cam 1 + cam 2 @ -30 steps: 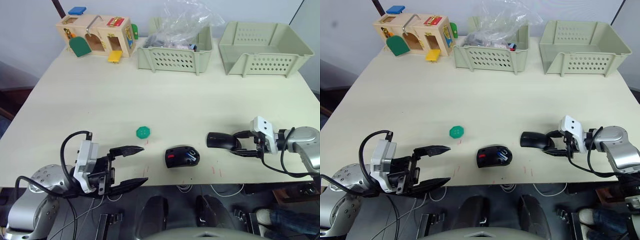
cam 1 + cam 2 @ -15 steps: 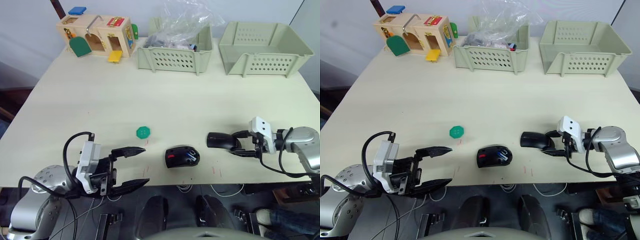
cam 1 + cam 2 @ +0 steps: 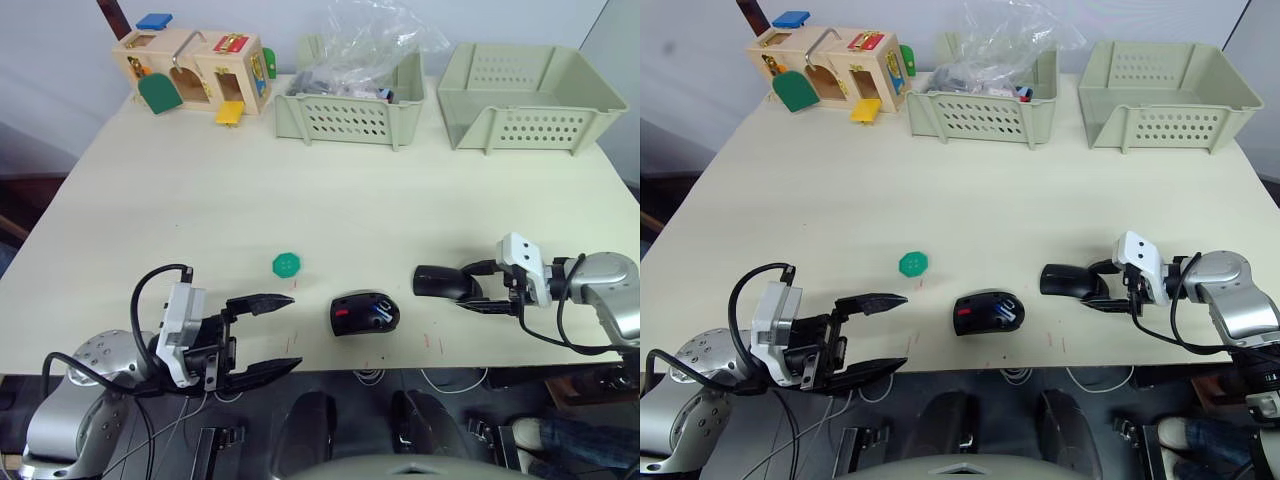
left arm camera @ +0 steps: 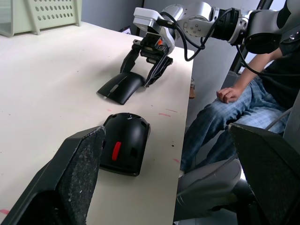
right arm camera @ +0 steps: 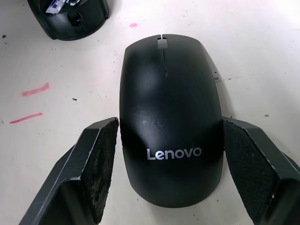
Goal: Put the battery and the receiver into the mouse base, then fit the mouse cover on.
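The mouse base (image 3: 364, 313), a black shell with a red mark, lies near the table's front edge. A blue-and-white battery (image 3: 381, 312) sits in its hollow. I cannot make out the receiver. To its right, the glossy black mouse cover (image 3: 440, 282) rests on the table. My right gripper (image 3: 478, 288) is open, and its fingers (image 5: 96, 171) straddle the cover's (image 5: 171, 126) rear end, close to both sides. My left gripper (image 3: 278, 334) stands open and empty at the front edge, left of the base (image 4: 124, 143).
A green disc (image 3: 287, 264) lies behind and left of the base. Two pale green baskets (image 3: 350, 112) (image 3: 525, 100) and a wooden latch box (image 3: 195, 72) stand along the far edge. A seated person's legs (image 4: 220, 122) are beside the table's right side.
My left gripper has crept slightly toward the mouse base. The right gripper and the cover have barely moved.
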